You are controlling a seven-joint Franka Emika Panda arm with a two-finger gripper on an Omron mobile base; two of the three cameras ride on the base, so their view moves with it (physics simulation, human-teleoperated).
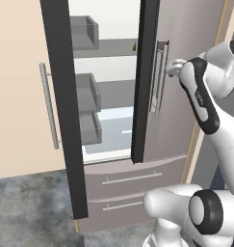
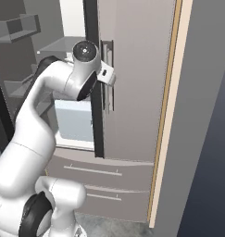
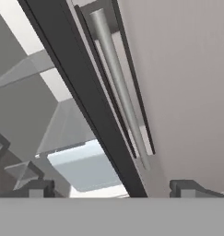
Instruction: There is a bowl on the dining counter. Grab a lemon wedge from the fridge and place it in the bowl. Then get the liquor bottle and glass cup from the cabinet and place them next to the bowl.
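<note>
At fridge (image 1: 186, 96) front, robot w/ arm raised; gripper (image 3: 111, 188) hangs just beside the right door's bar handle (image 3: 118, 87), fingers spread wide, nothing btwn them. Left door (image 1: 60, 96) is swung open, right door still shut, so shelves (image 1: 113, 48) and door bins (image 1: 87, 91) show thru the gap. Small dark-green speck on upper shelf, too small to name; can't confirm lemon wedge. Likely step: open the right door. Best approach imo: straddle the handle mid-length, jaws square across it, close, then pull along the door's arc, not straight back. Handle's long axis runs vertical, parallel to the door's dark edge (image 3: 81, 92).
</note>
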